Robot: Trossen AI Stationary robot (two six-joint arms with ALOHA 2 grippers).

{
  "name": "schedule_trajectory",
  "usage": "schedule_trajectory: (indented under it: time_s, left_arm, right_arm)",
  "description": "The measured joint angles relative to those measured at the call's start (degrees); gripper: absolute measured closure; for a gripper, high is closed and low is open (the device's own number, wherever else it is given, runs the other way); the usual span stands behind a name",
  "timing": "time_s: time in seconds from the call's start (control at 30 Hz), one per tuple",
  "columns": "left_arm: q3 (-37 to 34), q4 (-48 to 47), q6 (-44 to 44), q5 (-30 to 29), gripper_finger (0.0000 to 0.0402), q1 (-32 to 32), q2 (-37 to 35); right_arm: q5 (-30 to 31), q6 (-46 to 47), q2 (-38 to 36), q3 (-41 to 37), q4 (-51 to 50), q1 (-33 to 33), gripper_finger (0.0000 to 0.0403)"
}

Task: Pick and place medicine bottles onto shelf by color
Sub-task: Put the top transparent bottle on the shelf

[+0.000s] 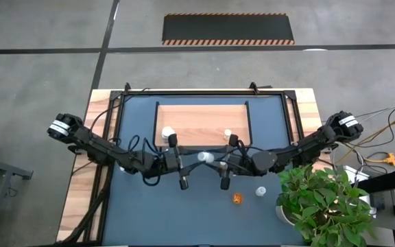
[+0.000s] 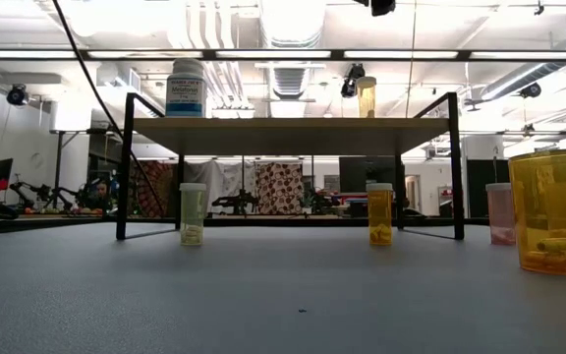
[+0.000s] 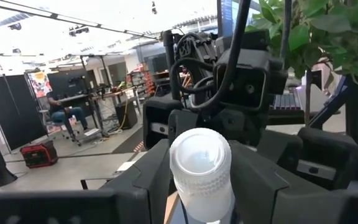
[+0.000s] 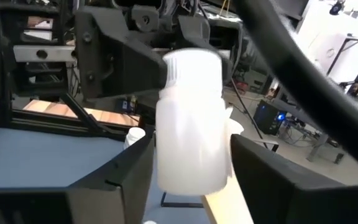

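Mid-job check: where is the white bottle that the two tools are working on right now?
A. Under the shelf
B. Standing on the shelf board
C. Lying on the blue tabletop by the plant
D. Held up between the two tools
D: the white bottle sits between the left tool and the right tool, above the blue tabletop.

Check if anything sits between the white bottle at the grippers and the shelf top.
Nothing visible does. The white bottle, in the left gripper beside the right gripper, is just in front of the shelf. A shelved bottle and an amber bottle flank bare board.
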Motion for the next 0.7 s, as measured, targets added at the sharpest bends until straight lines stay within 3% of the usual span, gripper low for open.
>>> schedule_trajectory:
  time_s: [0.23, 0.37, 0.53, 0.7]
  left_arm:
    - [2.8, -5.6, 0.0, -6.6, 0.0279, 0.2, 0.0]
    - [7.8, -19.2, -3.8, -11.2, 0.0279, 1.5, 0.0]
    - [15.9, -42.9, -17.3, -11.6, 0.0279, 6.3, 0.4]
    - [18.1, -49.7, -23.0, -11.9, 0.0282, 10.2, 4.0]
  right_arm:
    - [0.6, 7.1, -6.3, 0.0, -10.8, 0.0, 0.0152]
    - [0.6, 12.3, -10.7, 0.0, -18.7, 0.0, 0.0148]
    - [0.7, 16.4, -14.1, 0.0, -25.7, 0.0, 0.0157]
    - [1.4, 18.0, -14.0, 0.0, -27.6, 0.0, 0.0168]
